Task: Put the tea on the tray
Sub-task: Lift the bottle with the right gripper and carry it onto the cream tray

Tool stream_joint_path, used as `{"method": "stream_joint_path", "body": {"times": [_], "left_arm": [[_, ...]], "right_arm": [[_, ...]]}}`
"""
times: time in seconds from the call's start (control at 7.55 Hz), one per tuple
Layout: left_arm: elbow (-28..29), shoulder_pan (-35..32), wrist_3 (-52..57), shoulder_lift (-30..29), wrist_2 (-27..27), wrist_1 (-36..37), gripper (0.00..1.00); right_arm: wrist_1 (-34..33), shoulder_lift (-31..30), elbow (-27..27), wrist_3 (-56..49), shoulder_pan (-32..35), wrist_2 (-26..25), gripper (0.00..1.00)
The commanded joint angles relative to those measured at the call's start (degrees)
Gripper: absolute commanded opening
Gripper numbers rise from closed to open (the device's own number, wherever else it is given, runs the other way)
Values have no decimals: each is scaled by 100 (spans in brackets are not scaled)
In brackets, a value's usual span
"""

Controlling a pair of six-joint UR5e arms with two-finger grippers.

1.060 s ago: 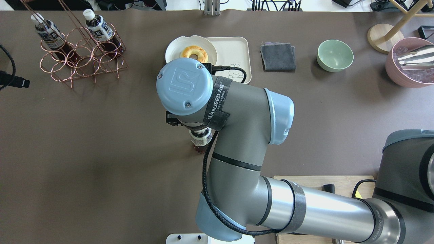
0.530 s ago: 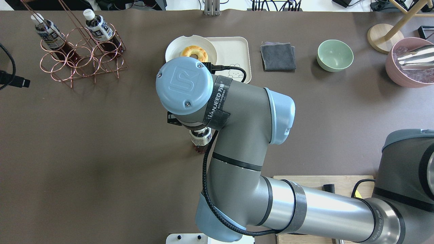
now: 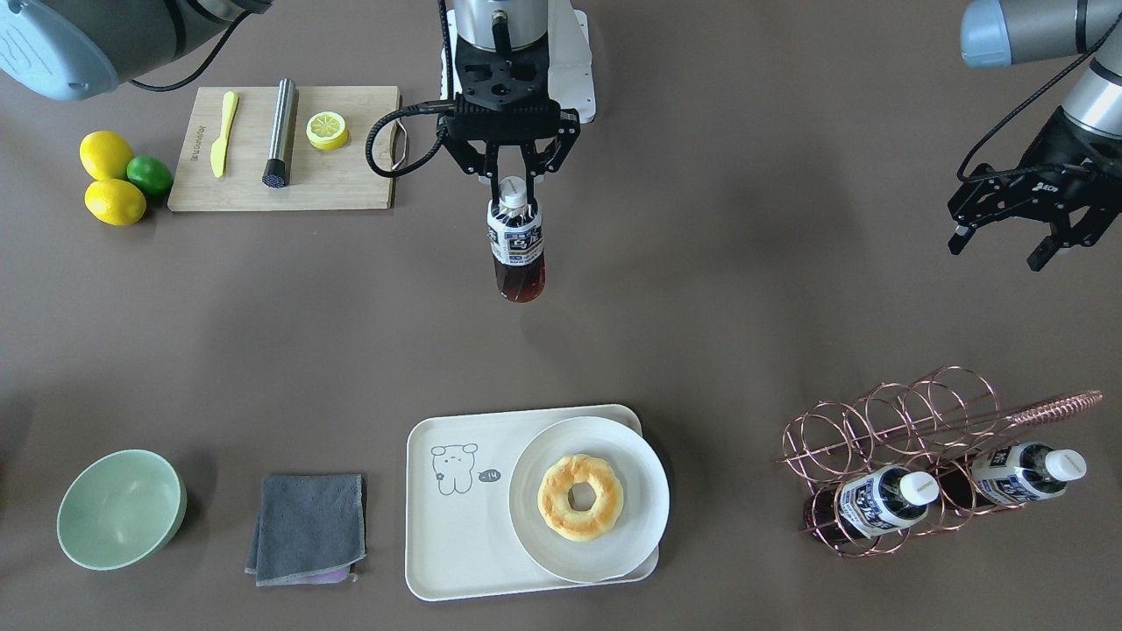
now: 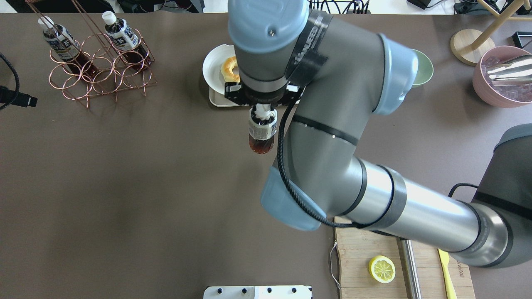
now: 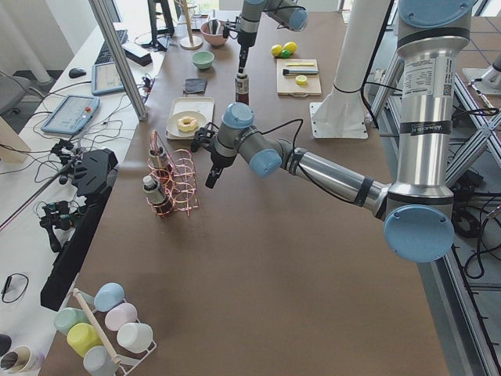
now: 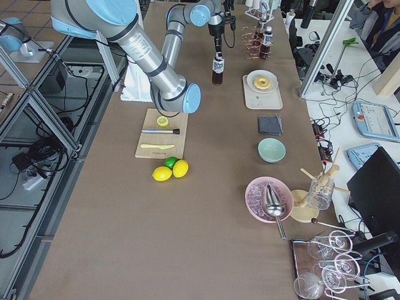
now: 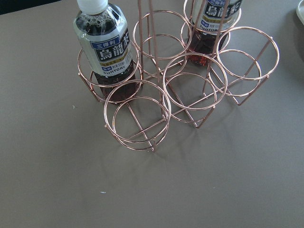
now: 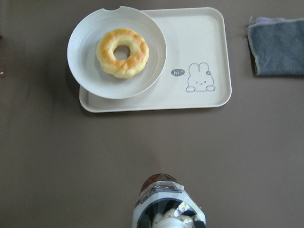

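Observation:
My right gripper (image 3: 513,186) is shut on the white cap of a tea bottle (image 3: 515,250), which hangs upright from it over bare table. The bottle also shows in the overhead view (image 4: 262,135) and at the bottom of the right wrist view (image 8: 168,205). The cream tray (image 3: 456,535) with the rabbit drawing lies farther out from the robot; the bottle is short of its edge (image 8: 156,103). My left gripper (image 3: 999,250) is open and empty, near the copper rack (image 3: 885,421). The rack holds two more tea bottles (image 7: 107,42) (image 7: 216,14).
A white plate (image 3: 535,535) with a doughnut (image 3: 580,497) covers one side of the tray. A grey cloth (image 3: 307,526) and a green bowl (image 3: 118,508) lie beside the tray. A cutting board (image 3: 351,188) and lemons (image 3: 110,180) are near the robot.
My right arm has risen and moved towards the tray, carrying the tea bottle in its gripper. The bottles in the rack have not moved.

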Motion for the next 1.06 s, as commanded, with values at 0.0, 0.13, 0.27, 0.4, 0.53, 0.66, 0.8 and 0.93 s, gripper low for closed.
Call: {"method": "stream_joint_path", "body": {"times": [0.0,0.13,0.27,0.4,0.53,0.66,0.8,0.93], "left_arm": [[-48,-17,-6,30,7,0,97],[-153,-18,-6,135,7,0,97],[-223,-26,-6,197,7,0,97],[-241,-26,-6,198,7,0,97],[-276,-35,-14,198,7,0,97],[-285,-44,-14,198,7,9,97],[-277,-44,-14,198,7,9,97],[-277,-44,-14,189,7,9,97]], "right_arm": [[234,330,-1065,-1161,1227,603,0],[1011,742,-2326,-1287,1640,935,0],[1741,1103,-3461,-1453,1887,1216,0],[1870,1159,-3785,-1716,1977,1211,0],[1898,1168,-4015,-1840,1995,1202,0],[2142,1168,-4139,-1833,1995,1193,0],[2405,1273,-4445,-1789,1978,1193,0],[2573,1283,-4665,-1806,1969,1193,0]]}}
